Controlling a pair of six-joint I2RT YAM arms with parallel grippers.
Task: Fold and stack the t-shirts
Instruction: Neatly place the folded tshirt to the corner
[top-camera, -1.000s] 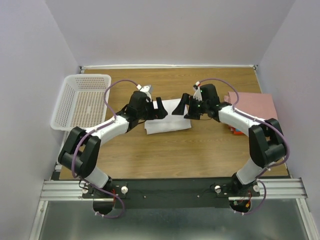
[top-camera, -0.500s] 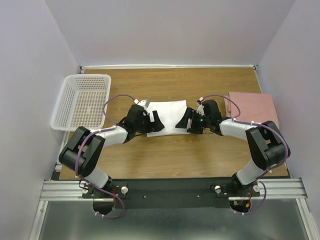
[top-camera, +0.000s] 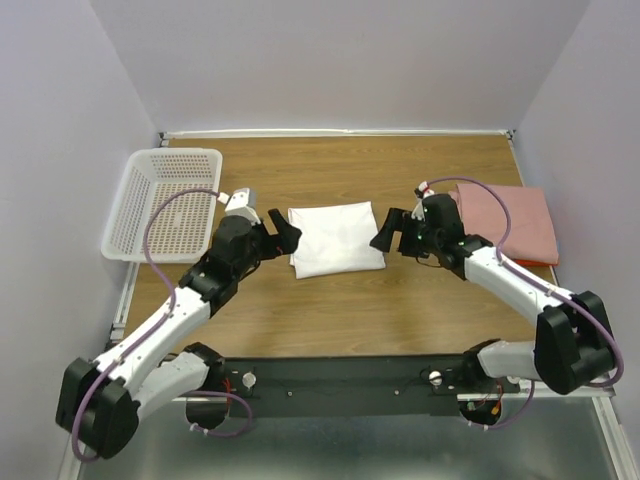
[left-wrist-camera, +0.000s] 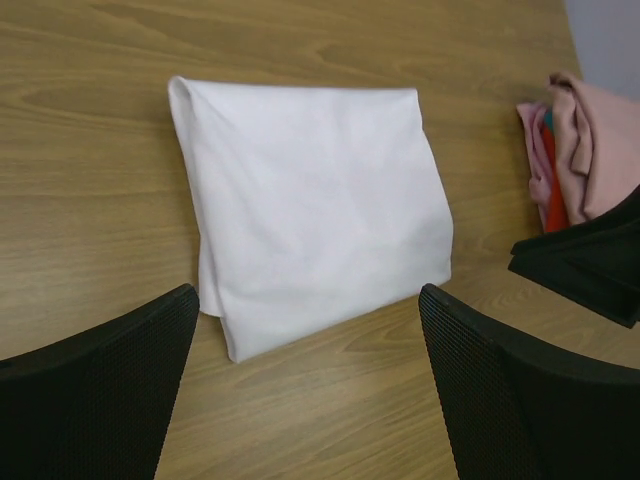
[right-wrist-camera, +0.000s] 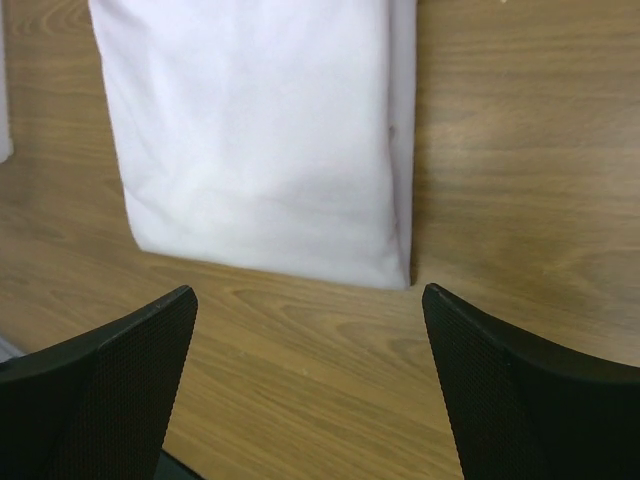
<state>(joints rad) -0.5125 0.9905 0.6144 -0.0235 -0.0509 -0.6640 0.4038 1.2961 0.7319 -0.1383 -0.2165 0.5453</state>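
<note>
Flanking the folded white cloth t-shirt (top-camera: 336, 239), left fingers (top-camera: 287, 233) and right fingers (top-camera: 384, 236) gape released, seemingly because its fold looks complete.

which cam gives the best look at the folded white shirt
The left wrist view: the whole white shirt sits in frame, close, with its folded edges clear. The top external view shows it whole but small; the right wrist view cuts off one end.
</note>
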